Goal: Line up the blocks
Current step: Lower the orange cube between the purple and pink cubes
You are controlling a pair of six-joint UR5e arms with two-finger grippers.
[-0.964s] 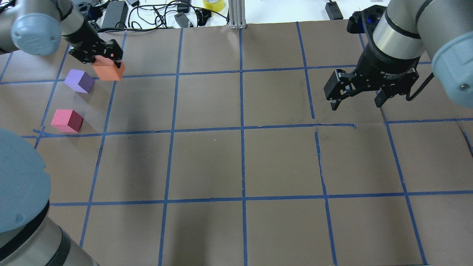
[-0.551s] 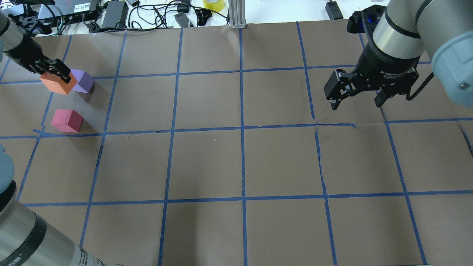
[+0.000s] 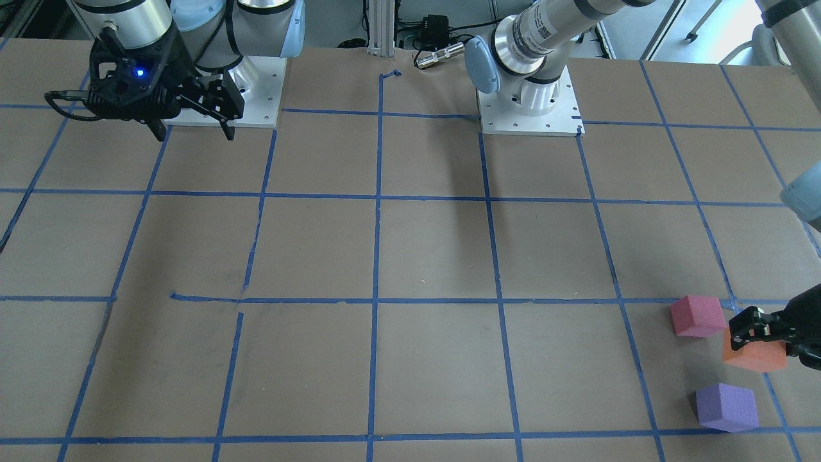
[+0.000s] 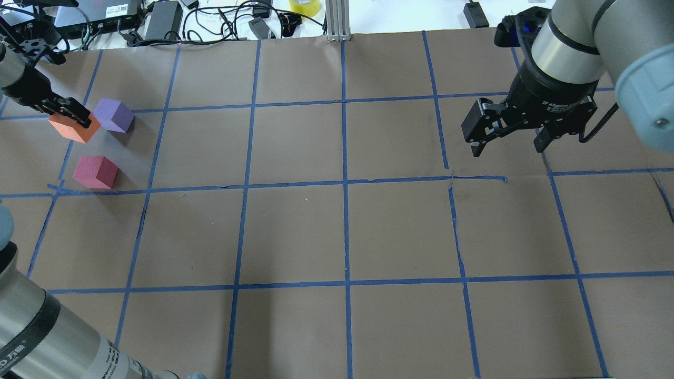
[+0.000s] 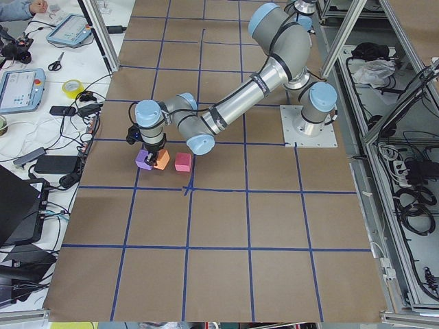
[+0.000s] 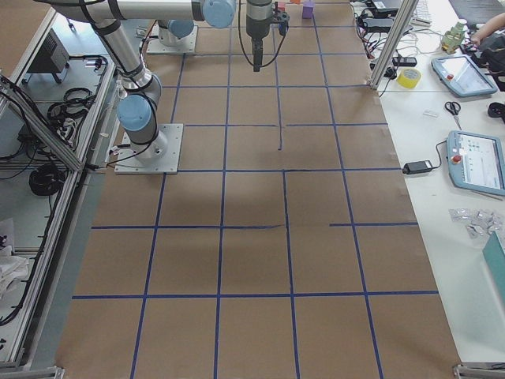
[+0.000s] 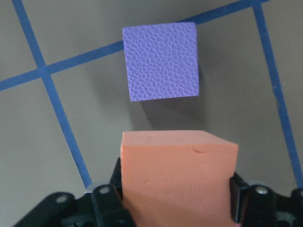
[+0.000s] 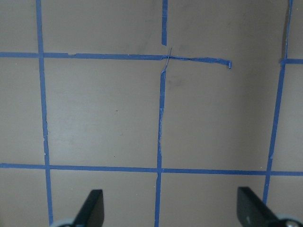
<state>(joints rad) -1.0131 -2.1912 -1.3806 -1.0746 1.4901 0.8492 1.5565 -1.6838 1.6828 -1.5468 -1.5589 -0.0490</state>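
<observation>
My left gripper is shut on the orange block at the table's far left, held just left of the purple block. The left wrist view shows the orange block between the fingers with the purple block beyond it. The pink-red block lies nearer, by a tape crossing. In the front-facing view the orange block sits between the pink-red block and the purple block. My right gripper is open and empty over the right of the table.
Brown paper with a blue tape grid covers the table. Cables, power bricks and a yellow tape roll lie past the far edge. The right wrist view shows only bare paper and tape lines.
My left gripper carried the orange block leftward, from right of the purple block to its left, and slightly nearer. The right arm has not moved.
</observation>
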